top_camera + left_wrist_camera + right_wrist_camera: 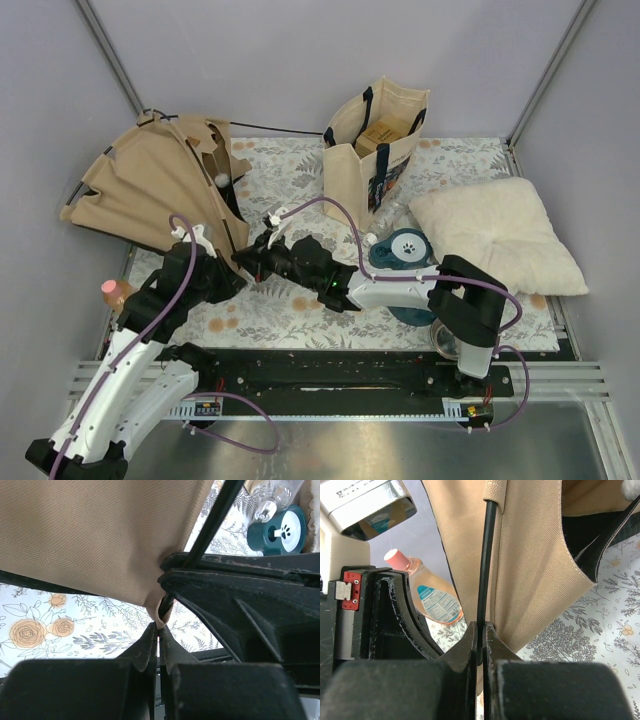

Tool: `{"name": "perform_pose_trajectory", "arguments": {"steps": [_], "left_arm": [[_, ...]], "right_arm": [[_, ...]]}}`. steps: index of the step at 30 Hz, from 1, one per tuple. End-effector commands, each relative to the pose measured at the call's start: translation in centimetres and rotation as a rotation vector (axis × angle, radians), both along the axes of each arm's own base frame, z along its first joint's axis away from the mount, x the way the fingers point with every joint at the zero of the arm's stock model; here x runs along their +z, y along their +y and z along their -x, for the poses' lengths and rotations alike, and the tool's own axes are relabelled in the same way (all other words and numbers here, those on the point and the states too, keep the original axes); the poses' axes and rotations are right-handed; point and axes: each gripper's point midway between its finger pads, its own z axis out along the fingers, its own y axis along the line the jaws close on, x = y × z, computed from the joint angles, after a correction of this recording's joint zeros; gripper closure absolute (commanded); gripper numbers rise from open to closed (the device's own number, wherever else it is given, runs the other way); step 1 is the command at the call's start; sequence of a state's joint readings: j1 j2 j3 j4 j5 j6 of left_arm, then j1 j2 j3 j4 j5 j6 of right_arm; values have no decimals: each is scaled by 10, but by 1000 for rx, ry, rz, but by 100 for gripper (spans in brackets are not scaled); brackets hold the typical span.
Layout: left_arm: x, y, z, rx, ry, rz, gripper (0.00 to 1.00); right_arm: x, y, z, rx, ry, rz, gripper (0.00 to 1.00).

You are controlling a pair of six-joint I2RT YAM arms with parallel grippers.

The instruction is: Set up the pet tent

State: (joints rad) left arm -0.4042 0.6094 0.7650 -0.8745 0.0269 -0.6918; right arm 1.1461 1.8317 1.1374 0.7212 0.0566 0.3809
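The tan pet tent [150, 185] lies collapsed and tilted at the far left of the floral mat, its thin black poles sticking out. My left gripper [232, 268] is shut on a small loop at the tent's lower fabric corner [161, 616], seen close in the left wrist view. My right gripper [245, 262] reaches left across the mat and is shut on a black tent pole [486, 560] where it leaves the fabric sleeve [530, 555]. Both grippers meet at the tent's near corner. The white pom-pom [222, 180] shows by the doorway.
A cream tote bag [375, 140] with navy handles stands at the back centre. A fluffy white pillow [500, 235] lies at the right. A teal pet bowl [400, 248] sits mid-mat. A pink-capped bottle [115, 292] lies at the left edge.
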Motion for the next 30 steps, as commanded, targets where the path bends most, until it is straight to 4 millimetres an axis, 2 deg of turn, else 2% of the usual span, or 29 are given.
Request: {"name": "perform_pose_trajectory", "arguments": {"steps": [1,6,12,19,22,25,27,28,30], "left_arm": [[36,-25,9,-164,-68,85,100],[51,-25,3,-192,-105,53,100],[54,-19,-2,-186,-96,-4,100],[64,-21,-8,-188,-115,-2,99],[73,-22,-8,-192,-139,9,95],[81,-25,-5,-212,-157,29,82],[84,-25,-3,-220,-165,32,77],[85,-24,-2,-213,-165,30,71],[86,-21,1,-207,-170,25,69]], "right_arm": [[7,-12,-22,-74,-7,-16,100],[1,-16,-16,-65,7,2,100],[-2,-24,-10,-54,18,40,100],[-8,-22,-7,-39,32,55,100],[-10,-22,-7,-37,32,55,100],[-9,-22,-7,-42,30,51,100],[-7,-22,-7,-42,26,46,100],[-6,-22,-7,-42,24,45,100],[-5,-22,-7,-42,21,45,100]]}}
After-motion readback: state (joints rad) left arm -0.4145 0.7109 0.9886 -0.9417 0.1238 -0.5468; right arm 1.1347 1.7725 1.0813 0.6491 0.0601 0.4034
